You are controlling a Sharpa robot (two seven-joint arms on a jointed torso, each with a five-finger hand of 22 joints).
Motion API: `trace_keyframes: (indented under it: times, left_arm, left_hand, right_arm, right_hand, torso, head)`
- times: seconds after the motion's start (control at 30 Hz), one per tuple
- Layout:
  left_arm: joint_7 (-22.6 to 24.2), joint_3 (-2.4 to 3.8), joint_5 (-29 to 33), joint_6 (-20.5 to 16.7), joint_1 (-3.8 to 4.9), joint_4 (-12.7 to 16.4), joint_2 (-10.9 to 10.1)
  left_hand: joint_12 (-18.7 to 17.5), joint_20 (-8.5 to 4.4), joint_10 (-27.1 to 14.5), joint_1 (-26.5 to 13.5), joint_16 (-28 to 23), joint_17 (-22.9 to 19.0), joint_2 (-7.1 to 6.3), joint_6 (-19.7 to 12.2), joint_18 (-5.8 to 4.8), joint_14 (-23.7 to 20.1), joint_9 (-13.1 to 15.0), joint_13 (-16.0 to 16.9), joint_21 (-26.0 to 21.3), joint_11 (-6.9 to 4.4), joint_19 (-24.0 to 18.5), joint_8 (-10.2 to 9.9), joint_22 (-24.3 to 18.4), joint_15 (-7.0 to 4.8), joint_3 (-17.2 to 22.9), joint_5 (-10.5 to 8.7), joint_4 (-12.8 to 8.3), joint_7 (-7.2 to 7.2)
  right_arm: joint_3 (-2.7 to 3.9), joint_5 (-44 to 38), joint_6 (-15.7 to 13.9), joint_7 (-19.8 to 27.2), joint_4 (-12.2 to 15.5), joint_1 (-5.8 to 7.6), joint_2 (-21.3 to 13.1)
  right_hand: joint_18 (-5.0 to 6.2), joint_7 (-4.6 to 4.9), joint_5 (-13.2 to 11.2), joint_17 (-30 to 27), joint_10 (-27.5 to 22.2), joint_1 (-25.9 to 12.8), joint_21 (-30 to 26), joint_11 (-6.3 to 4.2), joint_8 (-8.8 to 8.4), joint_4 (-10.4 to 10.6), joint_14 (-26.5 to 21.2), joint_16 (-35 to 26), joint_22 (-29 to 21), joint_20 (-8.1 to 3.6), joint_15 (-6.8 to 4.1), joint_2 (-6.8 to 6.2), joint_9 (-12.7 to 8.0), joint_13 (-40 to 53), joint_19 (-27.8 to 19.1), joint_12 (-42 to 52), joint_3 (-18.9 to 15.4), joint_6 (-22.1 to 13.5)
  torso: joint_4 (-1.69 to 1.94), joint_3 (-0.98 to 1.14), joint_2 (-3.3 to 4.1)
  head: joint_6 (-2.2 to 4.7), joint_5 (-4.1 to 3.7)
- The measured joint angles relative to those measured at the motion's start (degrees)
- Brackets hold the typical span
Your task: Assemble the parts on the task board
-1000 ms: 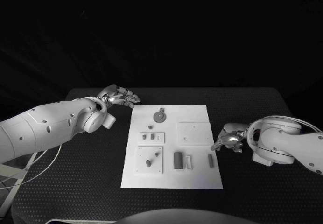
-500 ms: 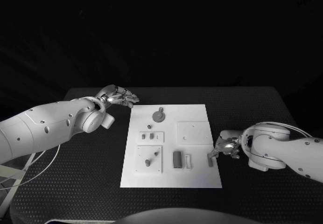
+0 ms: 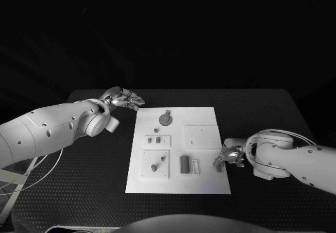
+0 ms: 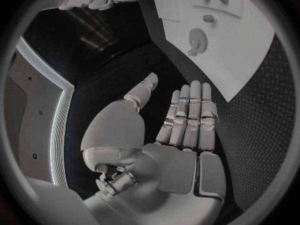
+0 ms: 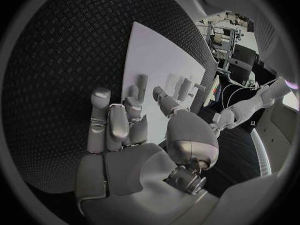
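I have the task board (image 3: pixel 178 150) lying flat in the middle of the black table (image 3: pixel 84 194), and I place everything else against it. My left hand (image 3: pixel 123 99) hangs just off the board's far left corner, over bare table, not touching the board; in the left wrist view its fingers (image 4: pixel 190 117) lie straight and close together with the thumb spread aside, and nothing is in it, so I call it released. My right hand (image 3: pixel 231 155) is at the board's right edge, about two thirds of the way toward the near end, with its fingertips over the edge beside a small dark bar-shaped part (image 3: pixel 218 166) that lies near that edge. In the right wrist view the fingers (image 5: pixel 115 122) are partly curled with gaps between them, and that bar part (image 5: pixel 142 87) lies on the board just past the fingertips; I cannot tell whether a fingertip touches it, but I see nothing clasped in the hand. On the board, a round disc-shaped part (image 3: pixel 166 120) with a small tab sits near the far end, left of centre. A raised square plate (image 3: pixel 202 137) sits toward the board's right side at mid-length. A larger dark block (image 3: pixel 185 165) stands toward the near end, close to centre, with a pale slim piece (image 3: pixel 196 167) just beside it on the right.
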Motion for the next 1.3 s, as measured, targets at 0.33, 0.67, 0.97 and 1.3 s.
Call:
trace_keyframes:
  times: [0.33, 0.67, 0.97, 1.3]
  left_arm:
    - [-0.1, 0.00, 0.0, 0.2, 0.00, 0.1, -0.4]
    - [-0.1, 0.00, 0.0, 0.4, 0.00, 0.2, -0.4]
    - [-0.1, 0.00, 0.0, 0.6, 0.00, 0.2, -0.6]
    - [-0.1, 0.00, 0.0, 0.6, 0.00, 0.2, -0.6]
  left_hand:
    - [0.0, 0.00, 0.0, -0.2, 0.0, 0.1, 0.24, 0.0, 0.00, 0.0, 0.0, 0.0, 0.0, 0.00, 0.0, 0.2, 0.0, 0.00, 0.0, 0.00, 0.0, 0.00]
    - [0.0, 0.00, 0.0, -0.2, 0.0, 0.2, 0.23, 0.0, 0.00, 0.0, 0.0, 0.0, 0.0, 0.00, 0.0, 0.2, 0.0, 0.00, 0.0, 0.00, 0.0, 0.00]
    - [0.0, 0.00, 0.0, -0.2, -0.2, 0.2, 0.23, 0.0, 0.00, 0.0, 0.0, 0.0, 0.0, 0.00, 0.0, 0.2, 0.0, 0.00, 0.0, 0.00, 0.0, 0.01]
    - [0.0, 0.00, 0.0, -0.2, -0.2, 0.3, 0.23, 0.0, 0.00, 0.0, 0.0, 0.0, 0.0, 0.00, 0.0, 0.2, 0.0, 0.00, 0.0, 0.00, 0.0, 0.01]
  right_arm:
    - [-0.29, -4.4, -0.2, 0.3, -1.5, -0.60, 1.8]
    - [-0.58, -9.9, -1.3, 0.9, -2.5, -1.48, 3.8]
    - [-0.54, -13.2, -1.6, 1.3, -2.3, -1.85, 3.9]
    - [-0.62, -11.1, -3.2, 1.4, -1.5, -2.02, 3.3]
  right_hand:
    - [0.01, -0.13, 0.0, 0.0, 0.0, -0.5, 0.0, 0.01, 1.15, 0.0, 0.0, 0.0, 0.0, 0.01, 0.02, -0.53, 0.5, -0.1, 0.0, 0.0, 0.0, 0.8]
    - [0.05, -1.80, 0.0, 0.2, 0.5, 0.8, 0.0, -0.30, 8.50, -0.6, 0.3, 0.0, 0.0, 0.09, -0.14, 0.18, 0.0, -0.1, -0.1, 0.0, 0.6, 2.8]
    - [1.03, -2.78, -0.1, 0.0, 0.5, 5.5, 0.2, -0.31, 8.50, -0.8, 0.3, 0.0, 0.0, 0.10, -0.16, 0.12, 0.1, -0.2, -0.1, 0.0, 0.8, 3.8]
    - [1.04, -2.89, 0.0, -0.7, 0.5, 10.9, 0.4, -0.30, 8.40, -1.0, 0.2, 0.0, 0.0, 0.32, -0.30, 0.87, 0.1, -0.4, -0.3, 0.0, 0.2, 3.3]
  torso:
    - [0.00, 0.00, -0.01]
    - [0.03, 0.00, -0.01]
    - [0.01, -0.01, -0.05]
    - [0.03, -0.05, -0.04]
  head:
    - [-0.42, 0.18]
    - [-0.75, 0.38]
    - [-1.04, 0.45]
    - [-1.09, 0.49]
